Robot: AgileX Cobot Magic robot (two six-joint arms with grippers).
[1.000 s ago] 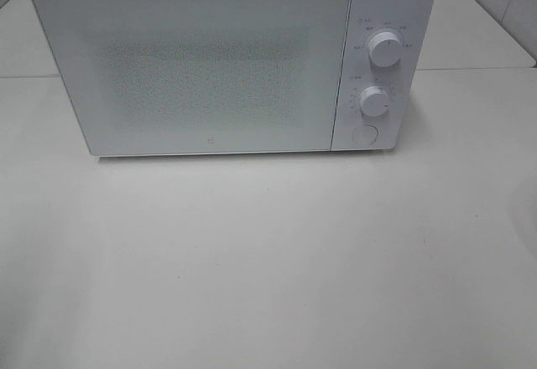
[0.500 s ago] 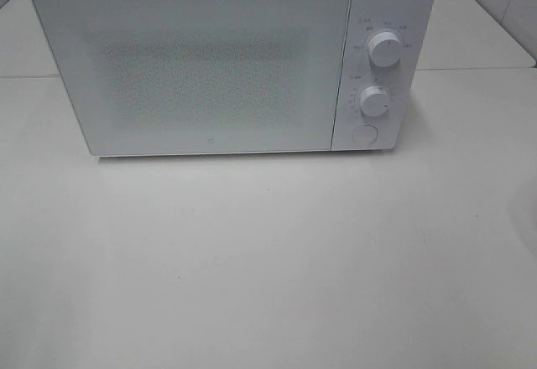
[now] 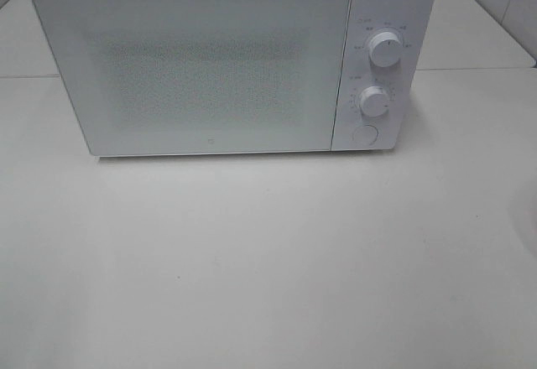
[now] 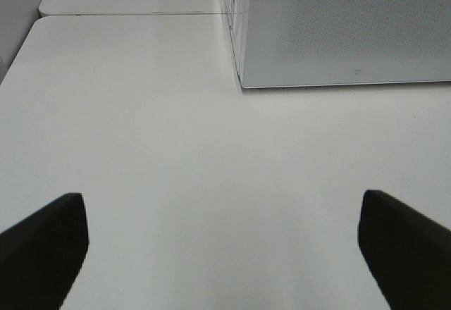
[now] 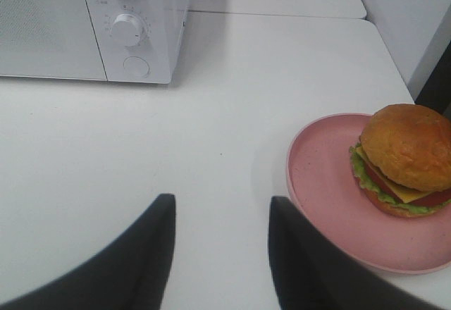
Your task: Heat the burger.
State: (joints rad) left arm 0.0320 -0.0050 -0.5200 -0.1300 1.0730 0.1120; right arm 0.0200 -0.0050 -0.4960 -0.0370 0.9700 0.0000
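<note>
Right now your burger (image 5: 406, 160) sits on a pink plate (image 5: 331, 204), off toward one side of it, and only the right wrist view catches it; the plate's right edge is cut off there. Just beside the plate, your right end effector (image 5: 220, 253) hangs over bare surface (image 5: 211, 113) with its fingers partly apart and nothing between them, touching neither plate nor burger. Your left end effector (image 4: 222, 250) is spread wide and empty, its fingertips (image 4: 49, 239) showing only at the picture's corners, facing the lower corner of the microwave (image 3: 226, 59). The microwave stands at the back of the surface with its door (image 3: 197, 71) closed, two dials (image 3: 384, 49) and a round button (image 3: 364, 134) on its right panel. You seem to be at the very start: nothing is picked up and the oven is not yet opened. Next, I judge, you need the door open, probably by that button, before the plate can go in. The high view shows neither arm nor burger, and only a faint sliver of the plate, the dial markings are too small to read, and the frosted door hides the cavity.
</note>
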